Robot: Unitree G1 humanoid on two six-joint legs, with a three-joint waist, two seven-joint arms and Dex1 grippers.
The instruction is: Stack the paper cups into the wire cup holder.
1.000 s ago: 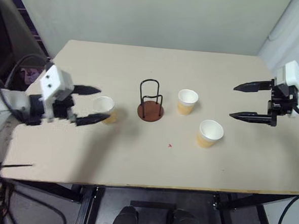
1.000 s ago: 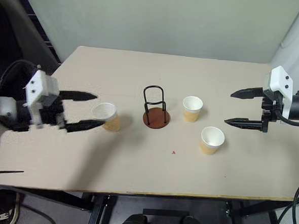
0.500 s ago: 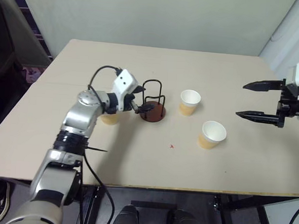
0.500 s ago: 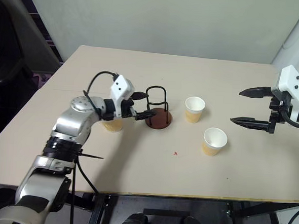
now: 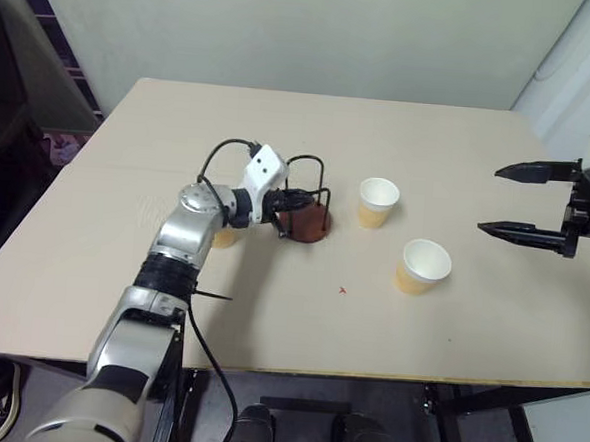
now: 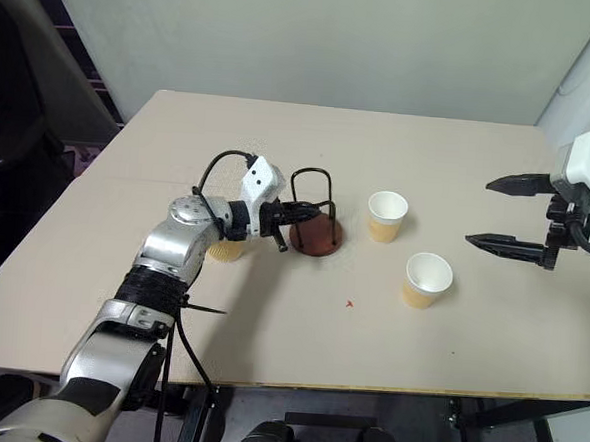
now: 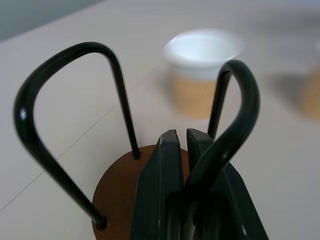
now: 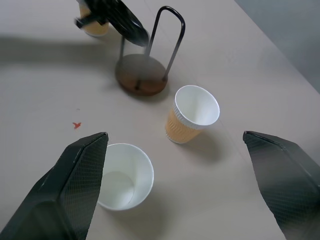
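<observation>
The wire cup holder [image 5: 303, 222] stands mid-table, black loops on a reddish-brown disc. My left gripper [image 5: 302, 195] reaches in from the left and is shut on the holder's near wire loop [image 7: 235, 100], which runs down into the seam between the fingers [image 7: 160, 175]. One paper cup [image 5: 224, 237] sits partly hidden behind my left forearm. Two more paper cups stand upright right of the holder, one close by [image 5: 378, 203] and one nearer the front [image 5: 422, 266]. My right gripper [image 5: 490, 200] hovers open at the far right, holding nothing.
The beige table [image 5: 269, 320] has a small red mark [image 5: 342, 290] in front of the holder. A pale wall lies behind the table's far edge, and dark equipment stands off its left side.
My left arm swung right, past the left cup, to the holder, and its fingers went from wide open to shut. The right gripper stayed open and barely moved.
</observation>
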